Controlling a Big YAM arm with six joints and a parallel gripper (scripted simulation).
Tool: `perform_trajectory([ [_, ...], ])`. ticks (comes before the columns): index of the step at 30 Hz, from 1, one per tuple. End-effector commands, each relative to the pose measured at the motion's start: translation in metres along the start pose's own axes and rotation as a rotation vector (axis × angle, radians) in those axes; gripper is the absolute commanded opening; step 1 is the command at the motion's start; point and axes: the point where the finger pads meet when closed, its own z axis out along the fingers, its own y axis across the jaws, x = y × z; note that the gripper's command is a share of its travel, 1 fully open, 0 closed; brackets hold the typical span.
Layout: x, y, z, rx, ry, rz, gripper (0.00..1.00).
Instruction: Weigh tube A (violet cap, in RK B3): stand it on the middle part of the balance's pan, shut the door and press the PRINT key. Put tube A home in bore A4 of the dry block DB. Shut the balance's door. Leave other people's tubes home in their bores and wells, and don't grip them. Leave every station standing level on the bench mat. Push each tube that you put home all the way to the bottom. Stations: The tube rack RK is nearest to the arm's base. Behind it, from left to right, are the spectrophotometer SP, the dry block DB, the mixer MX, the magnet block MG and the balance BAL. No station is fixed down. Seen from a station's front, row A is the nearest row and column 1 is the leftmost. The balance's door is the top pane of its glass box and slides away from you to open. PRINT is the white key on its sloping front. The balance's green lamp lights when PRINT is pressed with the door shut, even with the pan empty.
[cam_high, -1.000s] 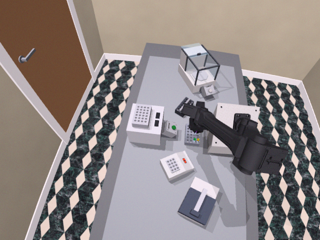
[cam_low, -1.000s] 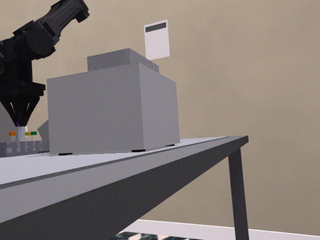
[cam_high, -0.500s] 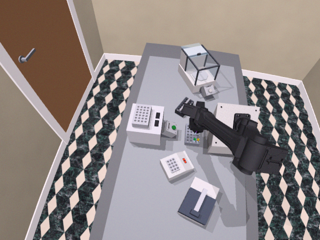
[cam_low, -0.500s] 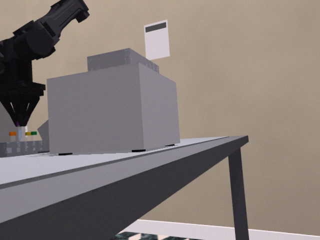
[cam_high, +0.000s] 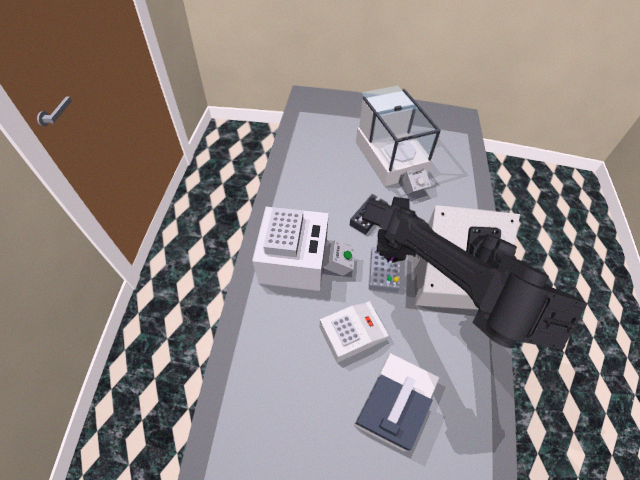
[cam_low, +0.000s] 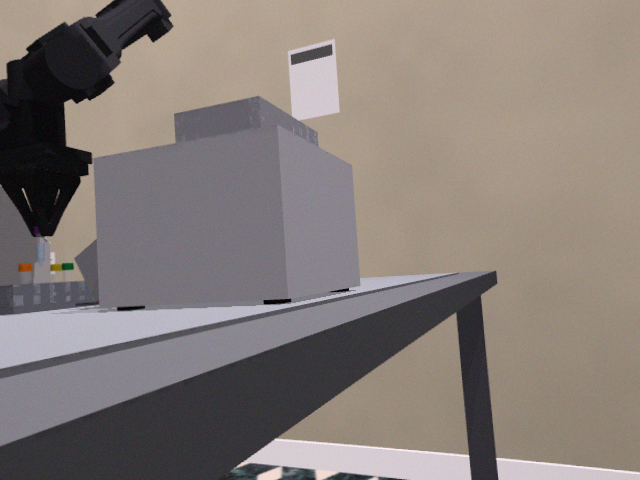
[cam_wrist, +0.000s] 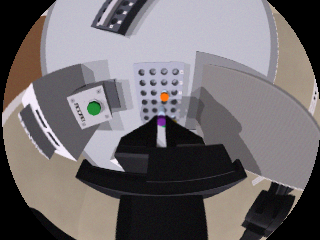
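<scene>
My gripper (cam_high: 391, 256) (cam_low: 43, 234) (cam_wrist: 161, 118) is shut on the violet cap of tube A (cam_high: 391, 259) (cam_low: 40, 251) (cam_wrist: 161, 121). The tube hangs about upright, its lower end above the tube rack RK (cam_high: 383, 288) (cam_low: 6, 299) (cam_wrist: 136, 92). The balance (cam_high: 376, 153) is at the back; its top pane (cam_high: 387, 100) is slid away, leaving the box open above the pan (cam_high: 399, 151), which looks empty. The PRINT key (cam_high: 420, 181) is on its front; no lit green lamp shows. The dry block DB (cam_high: 371, 335) has several bores that look empty.
Orange (cam_low: 25, 267) (cam_wrist: 164, 96), green (cam_high: 389, 278) (cam_low: 67, 266) and yellow (cam_high: 396, 279) (cam_low: 56, 267) capped tubes stand in RK. The mixer (cam_high: 294, 273) (cam_low: 191, 222) is behind RK, the magnet block (cam_high: 361, 225) between it and the balance. The spectrophotometer (cam_high: 379, 400) is beyond DB.
</scene>
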Motion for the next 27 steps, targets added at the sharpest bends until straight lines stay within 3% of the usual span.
perform_trajectory([
  [1, -0.001, 0.015, -0.014, -0.027, -0.008, -0.031, 0.09],
  [8, 0.000, 0.013, -0.024, -0.025, -0.006, -0.029, 0.09],
  [11, 0.004, 0.005, -0.016, 0.006, -0.002, -0.036, 0.09],
  [27, 0.000, 0.006, -0.017, -0.005, -0.002, -0.020, 0.09],
])
